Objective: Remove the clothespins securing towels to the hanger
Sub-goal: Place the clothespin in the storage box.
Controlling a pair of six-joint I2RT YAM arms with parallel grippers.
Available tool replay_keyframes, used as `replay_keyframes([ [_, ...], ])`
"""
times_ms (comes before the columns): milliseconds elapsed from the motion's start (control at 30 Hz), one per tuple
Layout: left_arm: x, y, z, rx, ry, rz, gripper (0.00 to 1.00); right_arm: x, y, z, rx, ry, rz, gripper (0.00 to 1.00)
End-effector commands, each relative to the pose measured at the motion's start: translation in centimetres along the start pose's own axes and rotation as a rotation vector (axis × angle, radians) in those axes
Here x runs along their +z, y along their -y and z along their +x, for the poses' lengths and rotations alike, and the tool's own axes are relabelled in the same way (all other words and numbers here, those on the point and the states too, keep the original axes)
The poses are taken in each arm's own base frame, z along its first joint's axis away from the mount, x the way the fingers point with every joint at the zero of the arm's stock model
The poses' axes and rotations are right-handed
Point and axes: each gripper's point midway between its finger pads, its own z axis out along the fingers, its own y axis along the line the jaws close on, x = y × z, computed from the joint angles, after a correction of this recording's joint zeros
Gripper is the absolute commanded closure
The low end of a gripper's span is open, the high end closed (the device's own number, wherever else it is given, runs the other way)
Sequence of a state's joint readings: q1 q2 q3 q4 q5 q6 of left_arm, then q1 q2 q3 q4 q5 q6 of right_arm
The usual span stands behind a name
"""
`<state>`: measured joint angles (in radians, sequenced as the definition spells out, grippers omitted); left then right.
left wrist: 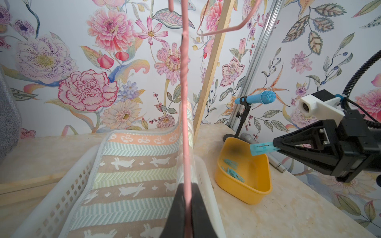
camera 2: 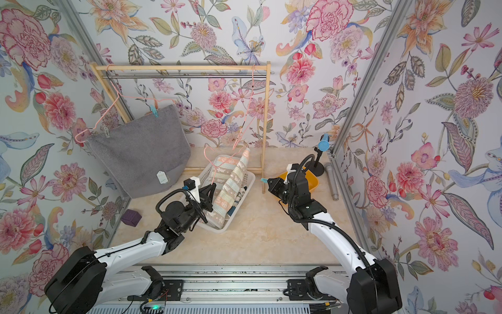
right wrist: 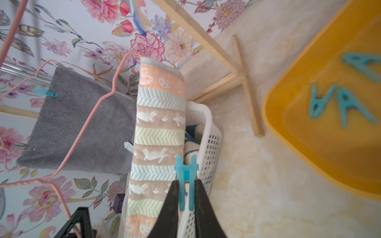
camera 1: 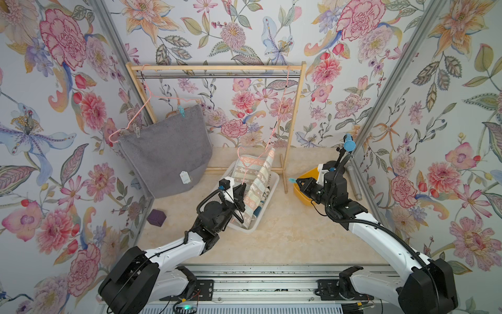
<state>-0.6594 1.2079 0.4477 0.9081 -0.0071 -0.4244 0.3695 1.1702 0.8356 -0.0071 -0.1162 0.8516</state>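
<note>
The right hand point(right wrist: 187, 183) pinches a clothespin point(right wrist: 185, 170), likely light and stiff, by its two legs; the left hand point(left wrist: 186, 186) grips the pink hanger point(left wrist: 184, 92).

We see a beige marbled worktop point(camera 1: 285, 239). A white lattice basket point(camera 1: 251, 229) sits near its middle, a yellow tub point(left wrist: 237, 186) at two o'clock and a purple block point(camera 1: 156, 218) at nine. The wooden rack's feet point(camera 1: 284, 174) stand toward twelve. Beyond the tub stands a microphone stand point(camera 2: 317, 170), with a silver microphone point(camera 1: 356, 182) lying beside it.
</note>
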Motion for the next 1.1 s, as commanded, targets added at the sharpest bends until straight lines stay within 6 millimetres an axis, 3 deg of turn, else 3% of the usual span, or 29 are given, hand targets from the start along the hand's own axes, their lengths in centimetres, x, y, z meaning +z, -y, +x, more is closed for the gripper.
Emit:
replay_keyframes([
  [0, -0.2, -0.1, -0.6, 0.028, 0.024, -0.008, 1.0, -0.3, 3.8, -1.5, -0.081, 0.022, 0.143, 0.85],
  [267, -0.3, 0.1, -1.0, 0.043, 0.028, 0.012, 1.0, 1.4, 10.3, -5.7, -0.133, 0.06, 0.363, 0.86],
  [600, -0.5, 0.1, -1.4, 0.049, 0.035, 0.025, 1.0, 6.5, 16.5, -9.1, -0.202, 0.016, 0.563, 0.86],
  [800, -0.4, 0.0, -1.7, 0.036, 0.04, 0.035, 1.0, 9.5, 19.4, -9.6, -0.248, -0.057, 0.66, 0.86],
  [1067, -0.4, -0.1, -1.9, 0.037, 0.037, 0.035, 1.0, 11.3, 22.2, -8.6, -0.254, -0.129, 0.718, 0.85],
])
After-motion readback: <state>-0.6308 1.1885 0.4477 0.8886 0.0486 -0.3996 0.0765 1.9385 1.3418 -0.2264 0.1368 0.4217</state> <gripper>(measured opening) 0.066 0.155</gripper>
